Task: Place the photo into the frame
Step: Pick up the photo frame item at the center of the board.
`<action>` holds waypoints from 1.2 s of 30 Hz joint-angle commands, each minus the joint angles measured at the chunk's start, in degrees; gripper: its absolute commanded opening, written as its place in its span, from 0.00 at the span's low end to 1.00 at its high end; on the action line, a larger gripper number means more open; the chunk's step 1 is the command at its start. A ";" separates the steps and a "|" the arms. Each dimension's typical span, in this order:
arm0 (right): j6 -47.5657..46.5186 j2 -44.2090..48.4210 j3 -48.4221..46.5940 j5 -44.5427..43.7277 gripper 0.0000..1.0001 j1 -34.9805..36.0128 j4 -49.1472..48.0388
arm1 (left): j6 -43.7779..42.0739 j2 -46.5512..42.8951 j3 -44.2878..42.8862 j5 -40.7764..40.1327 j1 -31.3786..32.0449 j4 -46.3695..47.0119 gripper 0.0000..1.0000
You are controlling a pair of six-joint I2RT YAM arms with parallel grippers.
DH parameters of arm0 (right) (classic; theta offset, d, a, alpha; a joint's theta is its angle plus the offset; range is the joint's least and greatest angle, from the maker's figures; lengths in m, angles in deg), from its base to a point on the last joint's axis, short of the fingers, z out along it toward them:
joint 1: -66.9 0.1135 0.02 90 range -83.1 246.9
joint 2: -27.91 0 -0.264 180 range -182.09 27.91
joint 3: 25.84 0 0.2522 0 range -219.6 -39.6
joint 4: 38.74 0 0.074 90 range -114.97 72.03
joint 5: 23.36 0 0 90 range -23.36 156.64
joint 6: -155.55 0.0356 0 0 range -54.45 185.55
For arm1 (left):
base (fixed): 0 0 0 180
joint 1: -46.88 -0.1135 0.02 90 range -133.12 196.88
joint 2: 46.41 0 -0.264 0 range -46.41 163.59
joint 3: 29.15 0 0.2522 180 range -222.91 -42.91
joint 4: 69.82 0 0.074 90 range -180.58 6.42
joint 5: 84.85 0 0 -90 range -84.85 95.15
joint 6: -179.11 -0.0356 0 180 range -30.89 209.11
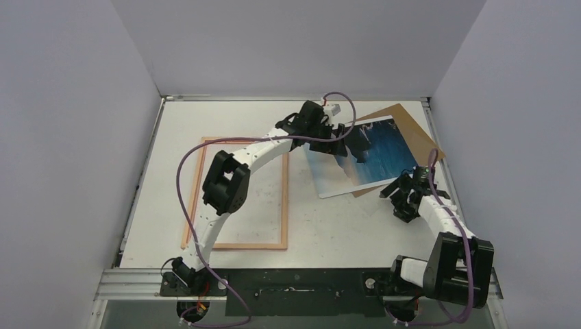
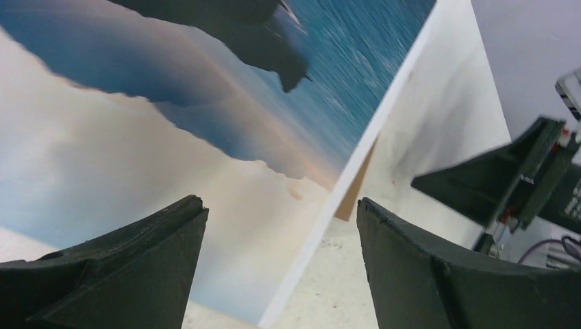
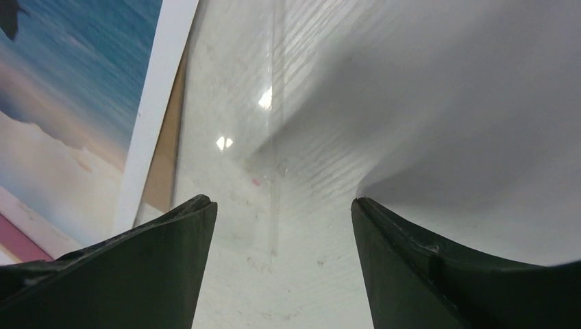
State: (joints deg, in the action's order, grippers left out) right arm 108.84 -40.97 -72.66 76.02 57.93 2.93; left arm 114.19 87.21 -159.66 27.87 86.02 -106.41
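Note:
The photo (image 1: 373, 152), blue sea and dark mountains face up, lies at the right on a brown cardboard board (image 1: 404, 118). The frame (image 1: 236, 245) lies flat at the left with tan wood showing. My left gripper (image 1: 338, 142) is open and empty, low over the photo's left part. In the left wrist view its jaws (image 2: 282, 219) straddle the photo's (image 2: 171, 151) white border. My right gripper (image 1: 399, 197) is open and empty by the photo's near right corner. In the right wrist view its jaws (image 3: 284, 212) hang over bare table, the photo (image 3: 68, 103) to their left.
A clear transparent sheet (image 3: 233, 137) lies on the table beside the photo, its edge running between my right fingers. A sliver of cardboard (image 3: 163, 171) shows under the photo's border. Grey walls close in the table on three sides. The right gripper (image 2: 507, 178) shows in the left wrist view.

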 commanded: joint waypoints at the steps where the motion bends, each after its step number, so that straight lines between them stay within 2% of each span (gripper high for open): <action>1: -0.92 -0.93 2.09 6.59 0.72 -7.37 -9.61 | 1.66 2.38 -4.64 2.34 1.45 3.33 0.79; 5: -1.45 -3.82 3.01 11.84 0.71 -12.53 -14.64 | 0.68 7.26 -9.92 0.36 2.51 2.43 0.79; 11: 1.12 -9.31 6.17 20.14 0.68 -15.26 -24.71 | 2.45 13.16 -15.07 -0.79 2.85 2.31 0.79; 16: 2.91 -12.40 8.27 21.99 0.62 -15.63 -29.85 | 1.19 18.59 -22.46 -9.77 2.71 -0.82 0.79; 19: 2.64 -12.46 8.76 22.02 0.63 -15.63 -29.17 | 0.93 18.51 -20.42 -13.16 1.91 0.68 0.80; 24: 2.46 -12.73 10.13 24.04 0.66 -15.63 -30.43 | 1.15 21.61 -21.94 -11.77 1.24 -4.01 0.81; 30: 6.01 -11.65 12.39 32.22 0.68 -15.64 -38.99 | 1.84 24.96 -23.91 -9.70 1.49 -10.37 0.78; 36: 11.07 -8.83 14.98 37.39 0.69 -15.63 -46.40 | 2.19 25.55 -23.97 -9.54 1.55 -11.88 0.78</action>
State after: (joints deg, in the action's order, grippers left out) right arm 117.39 -51.35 -59.67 110.01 42.15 -40.00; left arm 115.89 108.24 -183.99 18.82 87.66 -109.98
